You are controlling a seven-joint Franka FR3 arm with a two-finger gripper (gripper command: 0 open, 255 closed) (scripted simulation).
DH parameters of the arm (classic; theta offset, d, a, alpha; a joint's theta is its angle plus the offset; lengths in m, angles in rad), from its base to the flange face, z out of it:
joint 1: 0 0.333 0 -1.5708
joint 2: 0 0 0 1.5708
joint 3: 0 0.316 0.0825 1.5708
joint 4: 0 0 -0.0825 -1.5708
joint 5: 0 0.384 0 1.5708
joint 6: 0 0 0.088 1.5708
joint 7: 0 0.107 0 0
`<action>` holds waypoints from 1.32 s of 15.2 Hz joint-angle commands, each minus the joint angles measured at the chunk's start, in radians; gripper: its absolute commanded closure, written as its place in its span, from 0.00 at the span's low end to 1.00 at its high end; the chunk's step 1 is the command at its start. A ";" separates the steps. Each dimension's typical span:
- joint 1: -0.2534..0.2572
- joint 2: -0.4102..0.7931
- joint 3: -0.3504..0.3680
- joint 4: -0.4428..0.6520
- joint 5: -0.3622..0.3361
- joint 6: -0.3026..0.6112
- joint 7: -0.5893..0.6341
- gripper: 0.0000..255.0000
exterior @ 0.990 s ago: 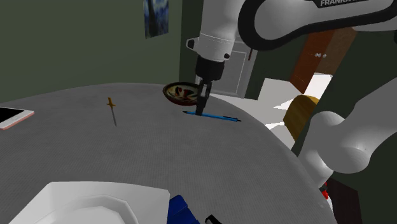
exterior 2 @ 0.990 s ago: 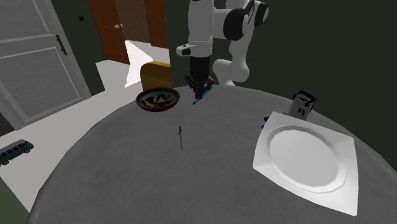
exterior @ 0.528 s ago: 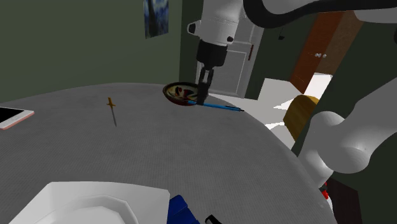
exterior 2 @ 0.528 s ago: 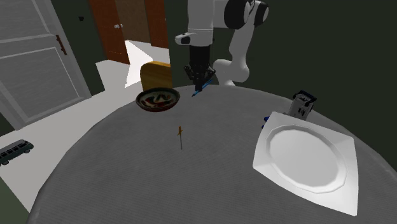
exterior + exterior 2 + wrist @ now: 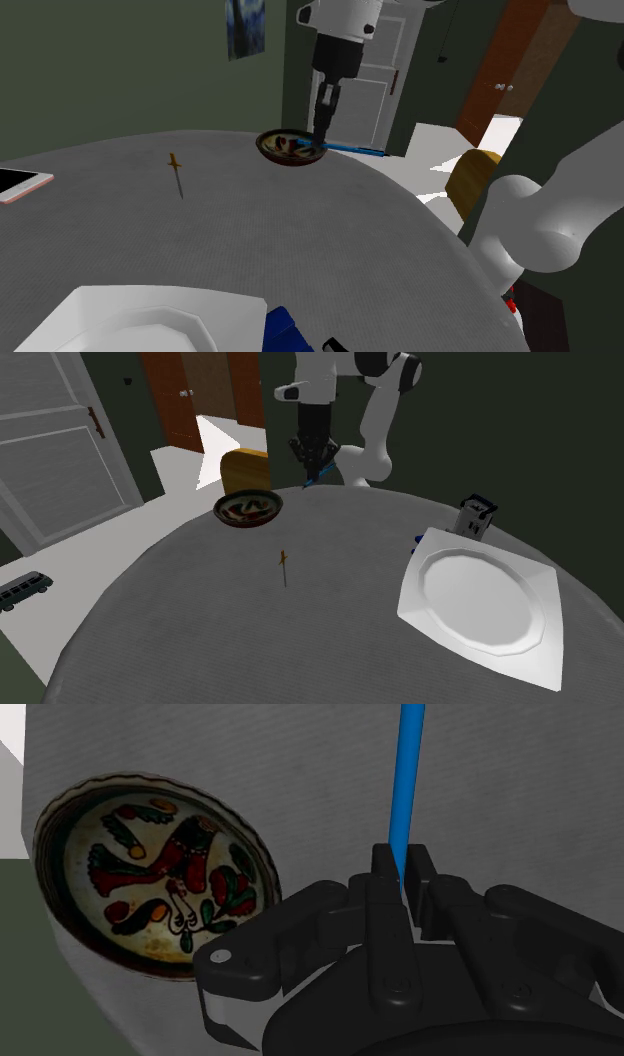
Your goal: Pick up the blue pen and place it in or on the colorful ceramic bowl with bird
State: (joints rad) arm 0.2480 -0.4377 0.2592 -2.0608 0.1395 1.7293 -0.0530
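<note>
My black gripper [image 5: 323, 137] is shut on one end of the blue pen [image 5: 354, 149], which hangs level above the grey round table [image 5: 250, 230]. In the wrist view the pen [image 5: 407, 774] sticks out straight from between the fingers [image 5: 385, 869]. The bowl [image 5: 288, 148], dark-rimmed with a red and green bird painted inside, sits near the table's far edge, just to the shoulder view's left of the gripper. In the second exterior view the gripper [image 5: 312, 470] hangs above and to the right of the bowl [image 5: 248, 508]. The bowl [image 5: 155, 874] lies beside the gripper in the wrist view.
A small brown dagger-like thing [image 5: 177, 172] lies mid-table. A phone [image 5: 20, 184] rests at the shoulder view's left edge. A white square plate [image 5: 485, 600] and a blue-and-black object [image 5: 474, 515] sit near the stand. A yellow-brown block [image 5: 246, 470] stands beyond the table.
The gripper has risen from the table with the blue pen clasped in it, and the pen's free end now points away from the bowl.
</note>
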 commanded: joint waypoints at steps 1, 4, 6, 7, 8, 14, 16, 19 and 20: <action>-0.009 0.029 -0.010 0.033 -0.010 -0.006 -0.014 1.00; -0.033 0.112 -0.037 0.113 -0.033 -0.008 -0.055 1.00; -0.048 0.170 -0.053 0.173 -0.047 -0.013 -0.080 1.00; -0.055 0.200 -0.061 0.205 -0.054 -0.016 -0.093 1.00; -0.061 0.231 -0.068 0.238 -0.060 -0.021 -0.105 1.00; -0.097 0.428 -0.107 0.475 -0.092 -0.067 -0.172 1.00; -0.107 0.487 -0.116 0.540 -0.099 -0.073 -0.191 1.00; -0.107 0.477 -0.117 0.486 -0.097 -0.030 -0.194 1.00; -0.107 0.474 -0.117 0.468 -0.097 -0.015 -0.195 1.00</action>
State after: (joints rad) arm 0.1413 0.0360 0.1429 -1.5787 0.0425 1.6994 -0.2457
